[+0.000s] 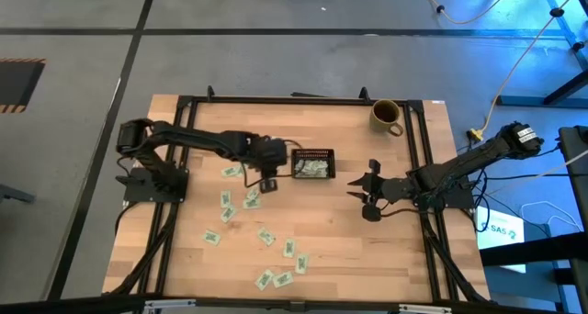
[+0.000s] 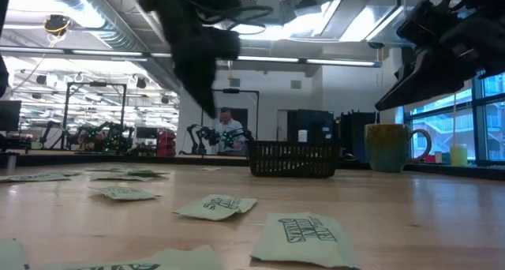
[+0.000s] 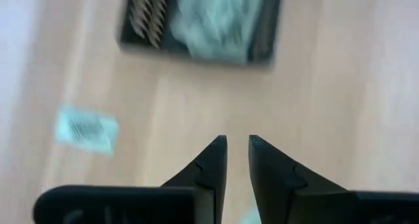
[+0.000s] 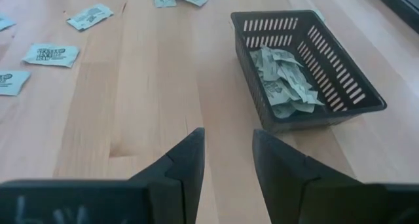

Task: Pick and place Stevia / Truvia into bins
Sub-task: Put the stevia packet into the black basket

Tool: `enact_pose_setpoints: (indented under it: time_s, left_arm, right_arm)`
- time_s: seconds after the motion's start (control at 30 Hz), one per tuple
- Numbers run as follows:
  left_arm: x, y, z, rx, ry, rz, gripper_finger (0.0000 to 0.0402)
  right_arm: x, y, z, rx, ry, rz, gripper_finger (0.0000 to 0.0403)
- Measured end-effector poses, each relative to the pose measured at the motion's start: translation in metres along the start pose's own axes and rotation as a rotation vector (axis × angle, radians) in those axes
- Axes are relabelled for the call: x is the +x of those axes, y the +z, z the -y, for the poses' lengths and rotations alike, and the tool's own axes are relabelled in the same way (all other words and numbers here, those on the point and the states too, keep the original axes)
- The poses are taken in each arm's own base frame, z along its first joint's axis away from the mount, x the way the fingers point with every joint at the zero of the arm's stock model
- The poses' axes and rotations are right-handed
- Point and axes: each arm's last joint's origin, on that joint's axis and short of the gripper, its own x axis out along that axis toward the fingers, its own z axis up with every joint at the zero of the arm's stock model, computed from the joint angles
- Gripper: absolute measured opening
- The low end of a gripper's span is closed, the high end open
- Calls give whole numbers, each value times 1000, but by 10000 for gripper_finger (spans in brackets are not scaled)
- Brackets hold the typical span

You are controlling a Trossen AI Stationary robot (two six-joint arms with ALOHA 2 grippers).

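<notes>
— While the pale green and white paper sweetener packets (image 1: 253, 224) lie scattered over the left half of the light wooden table (image 1: 349, 250), what stands near them?

— The left gripper (image 1: 267, 183) hangs just left of the small black slotted plastic tray (image 1: 312, 163), fingers narrowly parted, nothing between them. An olive-yellow ceramic mug (image 1: 387, 116) sits at the far right corner.

— And the right gripper (image 1: 366, 196)?

— It hovers right of the tray, jaws partly open, empty.

— What does its wrist view add?

— A crumpled heap of packets (image 4: 283, 83) inside the tray. The low view shows the tray's ribbed wall (image 2: 293, 159), and a person in the room behind.
</notes>
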Motion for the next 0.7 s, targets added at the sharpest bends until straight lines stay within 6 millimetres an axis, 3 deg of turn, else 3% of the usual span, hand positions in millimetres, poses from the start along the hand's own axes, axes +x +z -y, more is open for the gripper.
enact_pose_setpoints:
  time_s: [0.1, 0.37, 0.7]
  left_arm:
    - [1, -18, 10, -35, -6, -77, 57]
    - [26, -52, 32, -42, -4, -189, 60]
    - [47, -65, 40, -66, 76, -243, 59]
  right_arm:
    - [0, 0, 0, -1, -1, -3, 131]
    - [0, 0, 0, 14, -1, -4, 131]
    - [0, 1, 0, 13, 1, 6, 131]
